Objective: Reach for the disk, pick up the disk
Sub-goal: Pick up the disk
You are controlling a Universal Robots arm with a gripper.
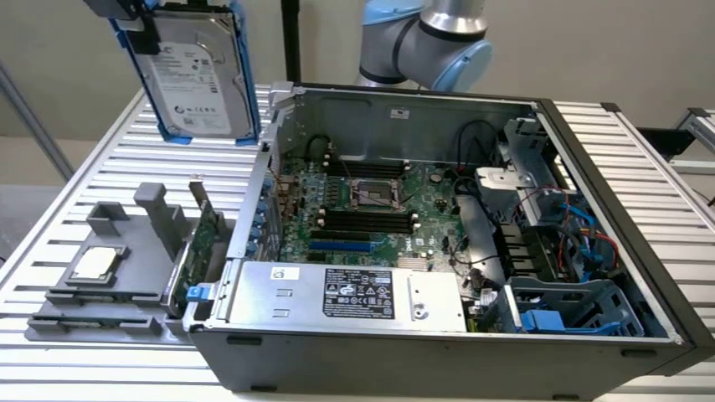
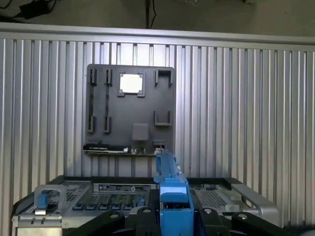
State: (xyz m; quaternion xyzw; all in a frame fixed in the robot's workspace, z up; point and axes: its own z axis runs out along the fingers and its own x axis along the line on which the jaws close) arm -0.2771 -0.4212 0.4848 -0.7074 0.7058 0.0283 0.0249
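The disk point(image 1: 192, 71), a silver-grey hard drive with a white label and blue carrier rails, hangs upright in the air above the table's far corner, at the exterior view's upper left. My gripper point(image 1: 129, 12) grips its top edge and is shut on it. In the wrist view the blue rail of the disk point(image 2: 173, 189) runs edge-on between my dark fingers point(image 2: 143, 217), with the table far below it.
An open computer case point(image 1: 625, 251) with motherboard and power supply point(image 1: 347, 293) fills the middle and the exterior view's right. To its left a grey fixture point(image 1: 123, 280) holds a small square CPU chip point(image 1: 95, 261) and a green circuit card point(image 1: 204, 239). Everything rests on the slatted metal table point(image 1: 67, 352).
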